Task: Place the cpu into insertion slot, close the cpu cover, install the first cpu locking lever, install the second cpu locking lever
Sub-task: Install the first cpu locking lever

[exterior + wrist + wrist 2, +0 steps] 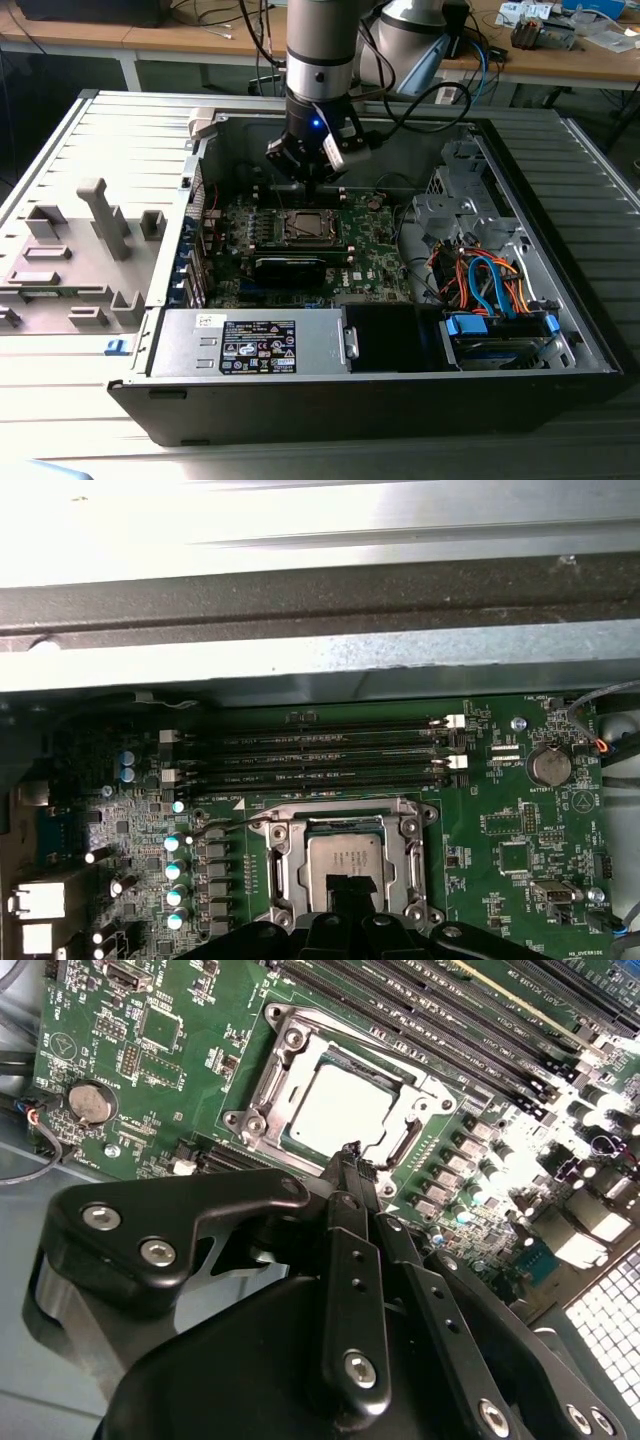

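The cpu [340, 1105] lies flat in the insertion slot [251, 1120] on the green motherboard, its silver-grey top showing. The cpu cover [292, 1042], a silvery frame, lies down around it. Both wrist views show my gripper [350, 1156] just over the socket's edge, black fingers [352, 1260] drawn together with nothing between them. In the first wrist view the gripper's tip [345, 888] overlaps the cpu [345, 850], and a thin lever wire [225, 823] runs beside the cover [280, 855]. In the exterior view the gripper [308, 183] hangs above the socket [303, 226] inside the open computer case.
Memory slots [320, 755] and a coin battery [550, 767] flank the socket. A long black card [290, 268], the power supply [250, 340] and orange and blue cables [490, 280] fill the case. A grey fixture [90, 240] stands at the exterior view's left.
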Tool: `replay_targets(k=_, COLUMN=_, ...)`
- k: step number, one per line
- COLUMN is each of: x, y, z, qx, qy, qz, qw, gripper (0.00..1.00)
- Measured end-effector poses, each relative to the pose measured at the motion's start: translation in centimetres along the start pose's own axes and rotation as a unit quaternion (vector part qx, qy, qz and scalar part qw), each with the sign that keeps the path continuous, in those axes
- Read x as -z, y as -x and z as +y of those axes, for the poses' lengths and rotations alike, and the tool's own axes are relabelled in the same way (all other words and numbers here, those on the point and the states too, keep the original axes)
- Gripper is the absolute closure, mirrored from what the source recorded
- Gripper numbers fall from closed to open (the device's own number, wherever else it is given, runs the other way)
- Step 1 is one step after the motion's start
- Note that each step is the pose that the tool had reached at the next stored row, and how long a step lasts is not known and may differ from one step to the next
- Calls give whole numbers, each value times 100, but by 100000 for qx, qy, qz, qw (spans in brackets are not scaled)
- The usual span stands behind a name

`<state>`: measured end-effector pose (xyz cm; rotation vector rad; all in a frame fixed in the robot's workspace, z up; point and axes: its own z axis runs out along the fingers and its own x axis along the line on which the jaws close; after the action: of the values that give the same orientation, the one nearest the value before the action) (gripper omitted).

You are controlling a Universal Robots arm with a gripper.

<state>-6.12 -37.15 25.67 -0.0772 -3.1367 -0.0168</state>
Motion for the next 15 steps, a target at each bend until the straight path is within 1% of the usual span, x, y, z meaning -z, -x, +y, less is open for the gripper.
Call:
replay_targets(k=5, x=0, y=-18, z=-1, qx=0, qy=-5, qz=1, qw=100000, gripper=89)
replay_targets(k=15, x=0, y=-78, z=-4, qx=-4, qy=-1, qz=1, qw=100000, gripper=89)
